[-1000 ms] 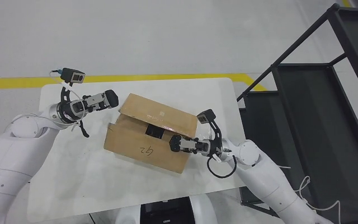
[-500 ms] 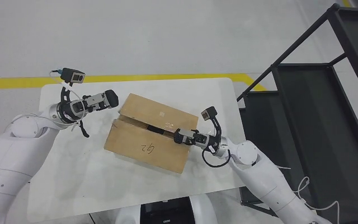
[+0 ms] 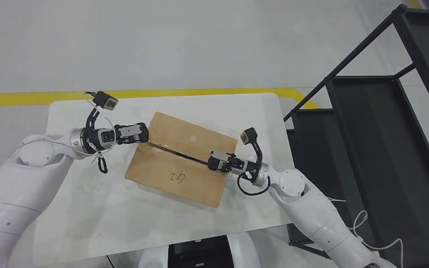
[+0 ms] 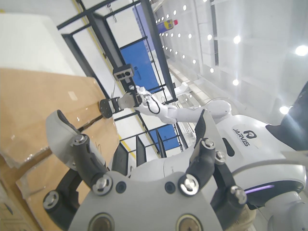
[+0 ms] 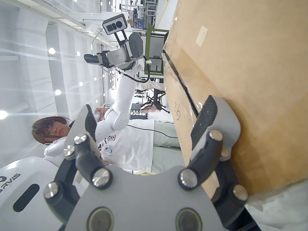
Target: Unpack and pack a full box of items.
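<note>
Your box (image 3: 175, 167) sits in the middle of the table (image 3: 80, 208), its flaps down along a thin seam (image 3: 175, 153); this looks like the closing step. The left gripper (image 3: 143, 132) at the box's left end and the right gripper (image 3: 214, 161) by the seam are both spread, holding nothing. Next, press the flaps level.

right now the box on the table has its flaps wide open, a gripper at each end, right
No: the top view shows the box with flaps folded down, a thin seam between them. The left gripper and right gripper are at its ends.
</note>
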